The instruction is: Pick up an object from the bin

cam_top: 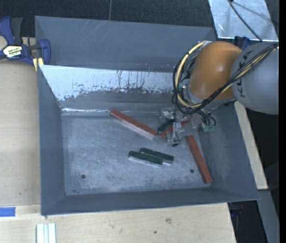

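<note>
Grey metal bin [51, 135], floor scuffed, only a few loose things lying on it. Arm [257, 82] comes in from the right of the camera view, with an orange cover [211, 70] on the wrist and looped cables [183, 80] hanging beside it.

Hand [174, 134]: low in the right half of the bin, toward the back wall, close to the floor. Open or closed, I cannot tell; its metal parts merge with the grey beneath.

Red-brown stick [133, 123]: flat on the floor, starting near the back at mid-bin and slanting forward to the right. Its right end lies just left of the hand. Touching or only just beside, cannot tell. A small reddish patch sits right at the hand's left side; whether that is this stick's end or a separate piece is unclear.

Second red-brown stick [199, 161]: upper end just below and right of the hand, running forward toward the front right corner along the foot of the right wall. Contact with the hand not clear.

Dark green bars [150, 157]: two, lying side by side and offset lengthwise, mid-floor, forward and left of the hand, apart from it and from both sticks.
</note>
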Controlling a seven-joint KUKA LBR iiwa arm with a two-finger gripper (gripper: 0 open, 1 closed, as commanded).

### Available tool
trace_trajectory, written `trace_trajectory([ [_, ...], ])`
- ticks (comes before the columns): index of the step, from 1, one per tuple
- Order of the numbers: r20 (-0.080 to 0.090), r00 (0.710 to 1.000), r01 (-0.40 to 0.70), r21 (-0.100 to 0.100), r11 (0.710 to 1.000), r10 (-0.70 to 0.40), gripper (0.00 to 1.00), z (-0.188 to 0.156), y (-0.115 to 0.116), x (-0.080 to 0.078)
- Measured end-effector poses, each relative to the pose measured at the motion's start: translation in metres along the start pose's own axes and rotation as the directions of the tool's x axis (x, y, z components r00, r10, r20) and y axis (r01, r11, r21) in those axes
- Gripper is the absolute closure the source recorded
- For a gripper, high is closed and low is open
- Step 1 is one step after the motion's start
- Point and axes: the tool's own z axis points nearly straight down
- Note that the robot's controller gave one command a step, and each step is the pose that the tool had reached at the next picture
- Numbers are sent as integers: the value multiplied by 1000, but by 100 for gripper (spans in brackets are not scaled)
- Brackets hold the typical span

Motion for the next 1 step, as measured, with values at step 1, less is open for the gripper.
trace_trajectory([
  [1, 9, 990, 141, 8, 990, -141, 100, -168, -3, -6],
])
